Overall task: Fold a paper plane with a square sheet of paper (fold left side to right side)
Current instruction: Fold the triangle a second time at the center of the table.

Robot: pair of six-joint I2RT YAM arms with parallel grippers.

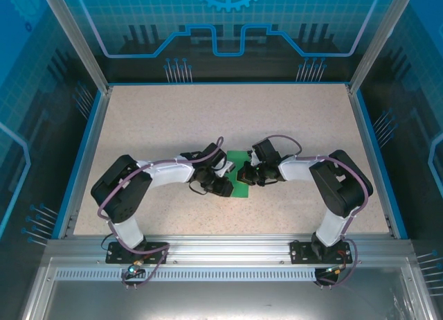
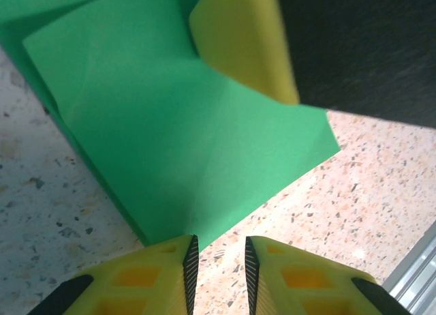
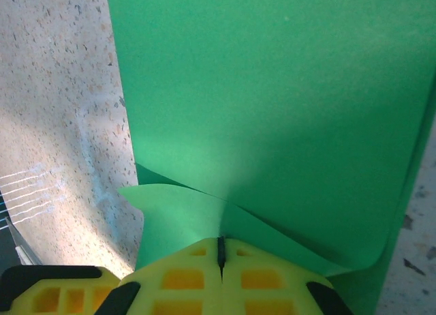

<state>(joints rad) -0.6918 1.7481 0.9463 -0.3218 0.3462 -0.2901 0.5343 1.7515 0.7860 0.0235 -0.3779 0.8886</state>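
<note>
The square sheet of paper (image 1: 239, 158) is bright green and lies mid-table between my two grippers, partly folded over itself. In the right wrist view my right gripper (image 3: 221, 241) is shut on a raised flap of the paper (image 3: 272, 103), which curls up from the lower layer. In the left wrist view my left gripper (image 2: 218, 250) stands narrowly open, with bare table showing between its fingers. Its left fingertip (image 2: 185, 250) sits at the paper's (image 2: 170, 138) near edge. The right gripper's yellow finger (image 2: 245, 42) presses the paper's far side. From above, the left gripper (image 1: 225, 176) and right gripper (image 1: 243, 174) nearly meet.
The speckled beige table (image 1: 221, 112) extends around the paper, bounded by blue side walls (image 1: 82, 154) and a metal rail (image 1: 228, 247) at the near edge. That rail (image 2: 415, 267) lies well away from the left gripper.
</note>
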